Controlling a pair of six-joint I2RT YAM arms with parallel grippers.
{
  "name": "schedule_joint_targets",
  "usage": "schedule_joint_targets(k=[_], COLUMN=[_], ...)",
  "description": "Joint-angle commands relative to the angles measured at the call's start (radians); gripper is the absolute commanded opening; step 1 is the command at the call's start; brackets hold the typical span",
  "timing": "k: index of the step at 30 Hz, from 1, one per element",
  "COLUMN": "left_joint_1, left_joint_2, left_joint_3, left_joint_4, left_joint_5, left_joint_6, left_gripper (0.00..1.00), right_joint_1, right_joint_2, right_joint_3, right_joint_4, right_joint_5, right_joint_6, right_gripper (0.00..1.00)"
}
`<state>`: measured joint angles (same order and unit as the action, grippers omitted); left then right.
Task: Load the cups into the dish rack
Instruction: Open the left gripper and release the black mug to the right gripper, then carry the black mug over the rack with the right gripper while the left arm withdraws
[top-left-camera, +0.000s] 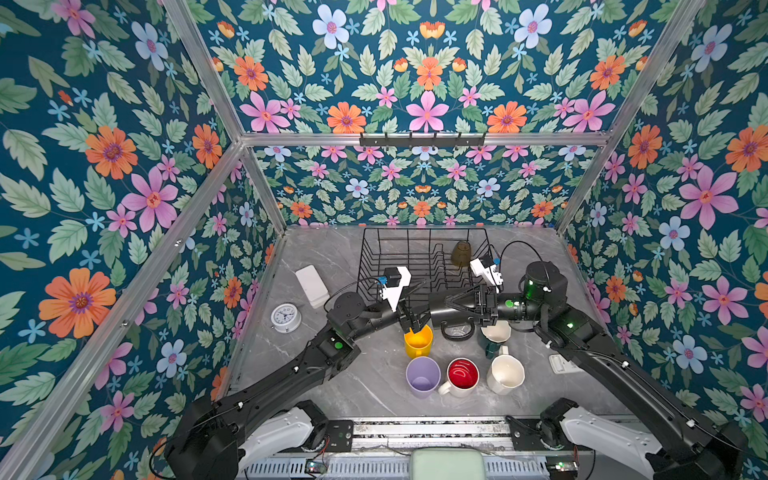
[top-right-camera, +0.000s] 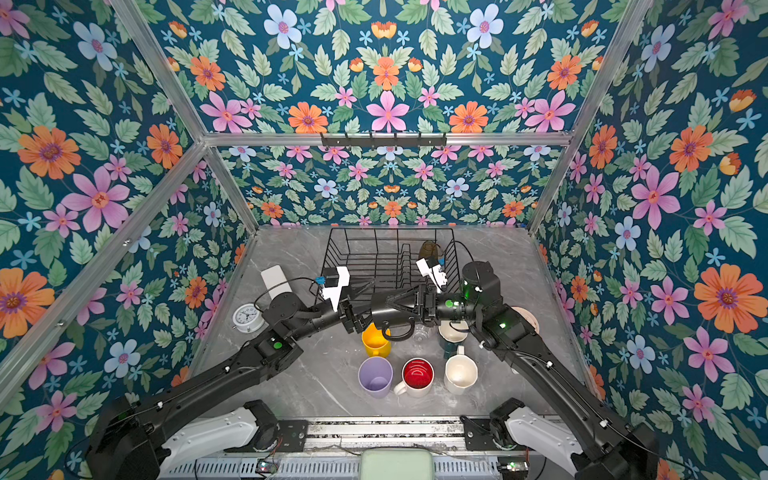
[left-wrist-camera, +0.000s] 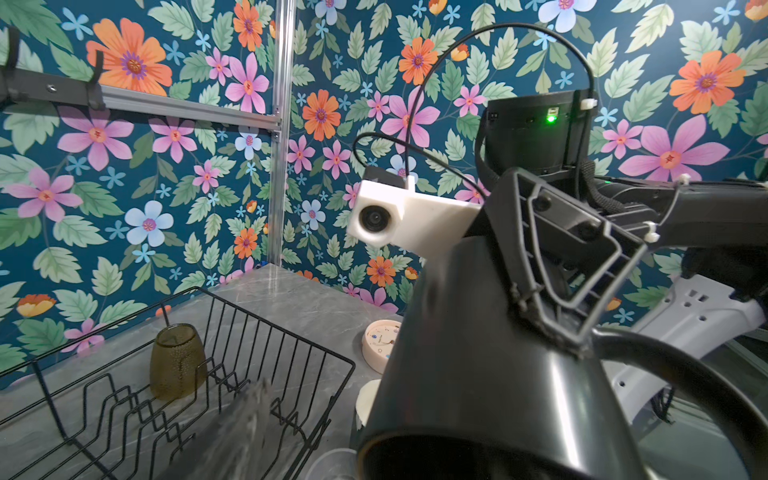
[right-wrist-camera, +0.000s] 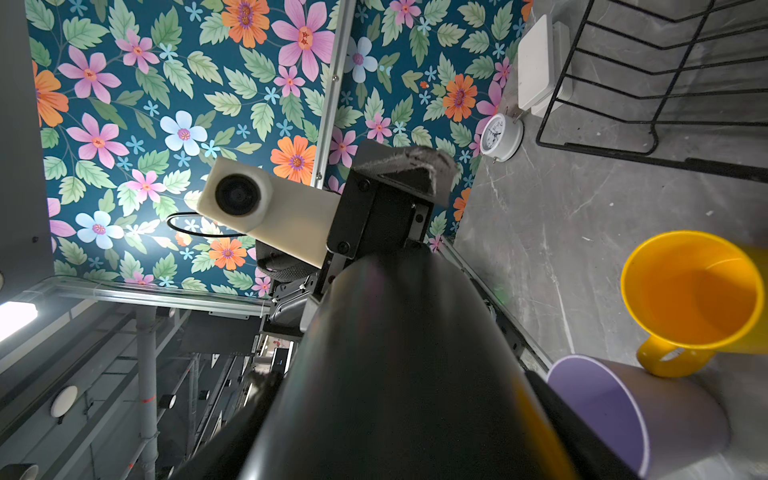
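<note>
- Progress: I judge the task barely begun. One cup of eight sits in the dish rack (top-left-camera: 374, 257), one is in the air, and six wait on the counter (top-left-camera: 365, 374).
- Loaded: the amber tumbler (top-left-camera: 460, 253) stands mouth down at the rack's far right end, beside the plate dividers. The rest of the rack is bare.
- In transit: the black mug (top-left-camera: 438, 318) lies sideways above the counter, short of the rack's near edge, with the right pincer (top-left-camera: 455, 309) clenched on its body.
- The left pincer (top-left-camera: 409, 322) looks released, its jaws spread beside the mug's end, over the yellow mug (top-left-camera: 417, 343).
- Left to load: yellow mug, lilac tumbler (top-left-camera: 423, 376), white red-inside mug (top-left-camera: 462, 376), cream mug (top-left-camera: 505, 374), dark green mug (top-left-camera: 494, 338) and a faint clear glass (top-right-camera: 419, 334).
- Contents: the upright cups that show their insides look empty.
</note>
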<state>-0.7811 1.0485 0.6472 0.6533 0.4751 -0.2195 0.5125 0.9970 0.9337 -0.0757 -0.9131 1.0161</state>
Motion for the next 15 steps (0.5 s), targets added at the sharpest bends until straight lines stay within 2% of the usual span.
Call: schedule_joint_targets(k=[1, 9, 15], left_joint_1=[-0.001, 0.0, 0.002], left_joint_2=[-0.024, -0.087, -0.142], left_joint_3=[-0.013, -0.044, -0.023], left_joint_4=[-0.02, -0.097, -0.226], left_joint_5=[-0.085, -0.314, -0.501], left_joint_6=[0.028, 0.029, -0.005], left_gripper=[0.82, 0.96, 1.0], right_joint_1=[-0.028, -0.16, -0.186], right_joint_2=[-0.022, -0.052, 0.033], right_joint_3=[0.024, 0.071, 0.212], right_joint_4=[-0.035, -0.209, -0.444], right_joint_5=[0.007, -0.005, 0.1], right_joint_6=[-0.047, -0.144, -0.348], right_gripper=[0.0, 0.0, 0.0])
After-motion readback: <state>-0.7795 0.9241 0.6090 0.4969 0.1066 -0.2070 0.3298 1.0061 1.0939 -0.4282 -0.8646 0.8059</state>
